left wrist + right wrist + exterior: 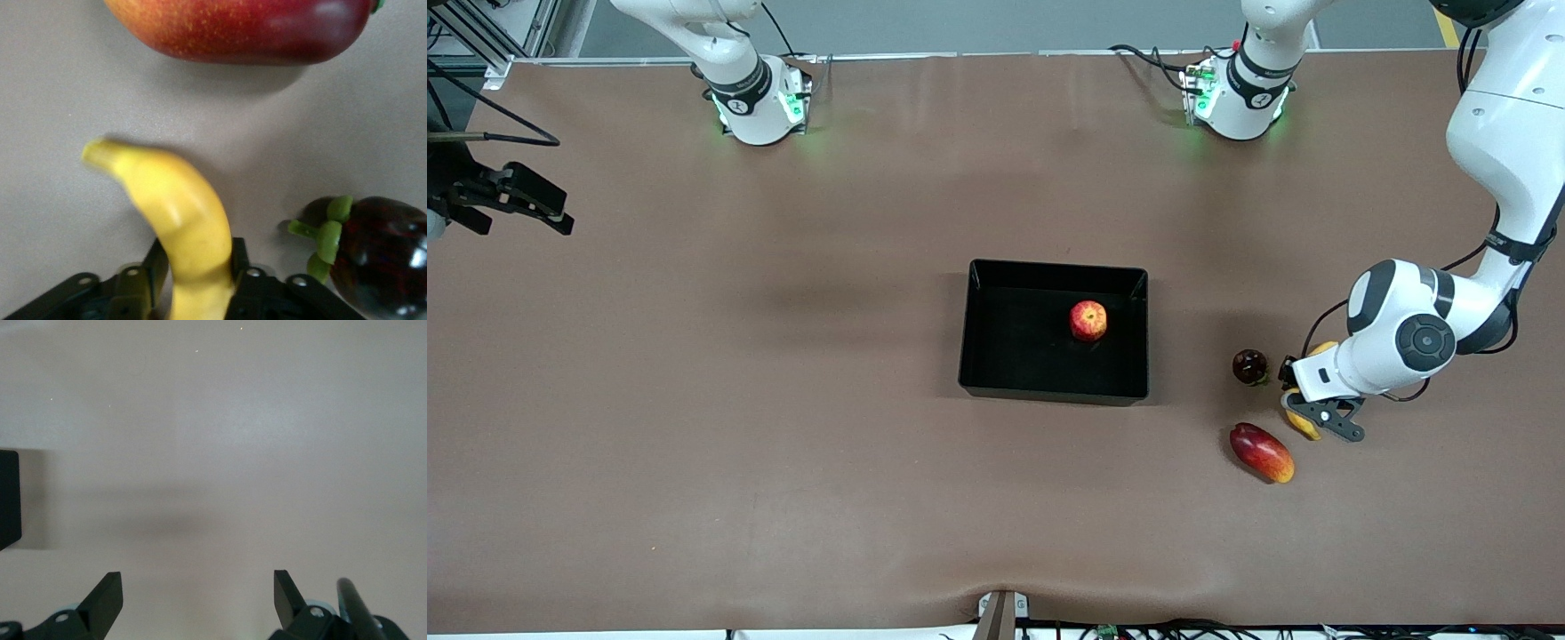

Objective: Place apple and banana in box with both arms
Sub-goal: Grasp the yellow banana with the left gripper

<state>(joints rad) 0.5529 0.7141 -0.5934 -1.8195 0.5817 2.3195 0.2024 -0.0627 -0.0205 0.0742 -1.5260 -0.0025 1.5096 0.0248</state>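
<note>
The apple (pixel 1088 320) lies in the black box (pixel 1054 267) at the table's middle. The banana (pixel 1303 425) is toward the left arm's end of the table. My left gripper (pixel 1309 411) is closing on the banana; in the left wrist view the banana (pixel 177 207) sticks out from between the fingers (pixel 155 261), low at the table, and its other end is hidden by the gripper (pixel 195 259). My right gripper (pixel 559 210) is open and empty over the right arm's end of the table. It waits there and shows open in the right wrist view (pixel 198 590).
A red-and-orange mango (pixel 1261 452) lies just nearer to the front camera than the banana and shows in the left wrist view (pixel 247 27). A dark purple round fruit with green leaves (pixel 1249 365) sits beside the banana toward the box, seen also in the left wrist view (pixel 380 257).
</note>
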